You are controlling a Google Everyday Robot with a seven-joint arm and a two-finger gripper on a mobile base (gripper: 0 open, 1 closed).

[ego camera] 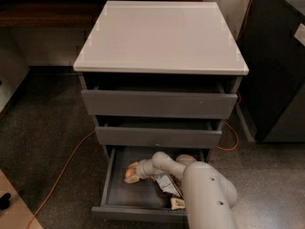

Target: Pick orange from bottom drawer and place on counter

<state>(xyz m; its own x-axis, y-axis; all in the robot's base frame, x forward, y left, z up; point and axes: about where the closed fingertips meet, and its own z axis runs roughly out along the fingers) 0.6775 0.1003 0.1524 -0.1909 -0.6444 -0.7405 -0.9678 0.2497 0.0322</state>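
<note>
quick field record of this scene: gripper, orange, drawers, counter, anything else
gripper: inside the bottom drawer, right at the orange
orange: in the bottom drawer, left half, against the gripper tip
bottom drawer: pulled out farthest of the three
middle drawer: slightly open
top drawer: slightly open
counter: orange not on it yet
snack packets: in the bottom drawer, right of the orange, partly under the arm
cable: orange-coloured, on the floor left of the cabinet

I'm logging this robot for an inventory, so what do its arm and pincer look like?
The arm is smooth, off-white and tubular, thick near the camera, slimmer past a rounded joint, with a few small dark dots. The pincer, equally pale, is inside the bottom drawer.
</note>
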